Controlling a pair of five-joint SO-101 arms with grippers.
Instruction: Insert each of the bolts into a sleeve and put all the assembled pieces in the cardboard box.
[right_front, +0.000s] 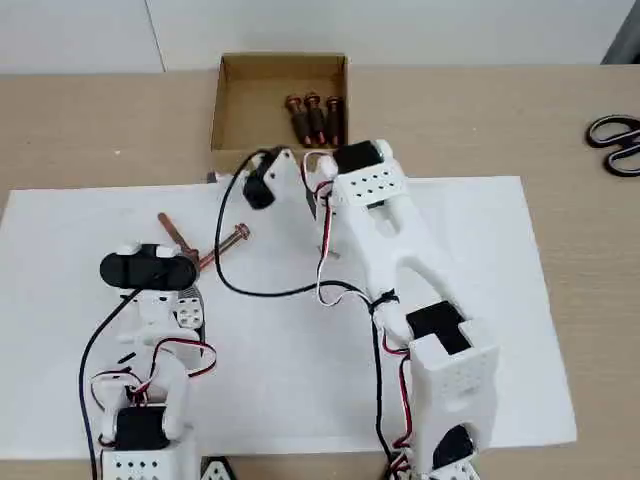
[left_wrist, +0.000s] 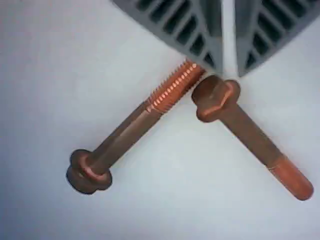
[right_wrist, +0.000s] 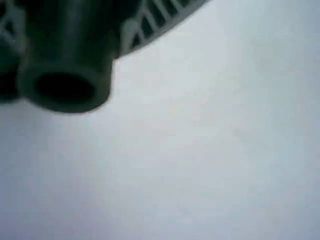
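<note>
Two copper bolts lie loose on the white paper, nearly touching in a V: one (left_wrist: 131, 134) (right_front: 174, 231) points its threaded tip at the hex head of the other (left_wrist: 252, 142) (right_front: 228, 243). My left gripper (left_wrist: 227, 62) hangs just above that head, its grey fingers (left_wrist: 190, 30) together with nothing between them. My right gripper (right_front: 240, 176) is near the paper's far edge, below the cardboard box (right_front: 232, 100), and is shut on a dark sleeve (right_wrist: 65, 85) whose open bore faces the camera. Three assembled pieces (right_front: 314, 118) lie in the box.
The white paper sheet (right_front: 480, 300) covers most of the wooden table. Scissors (right_front: 616, 144) lie at the far right edge. A black cable (right_front: 235, 285) trails across the paper between the two arms.
</note>
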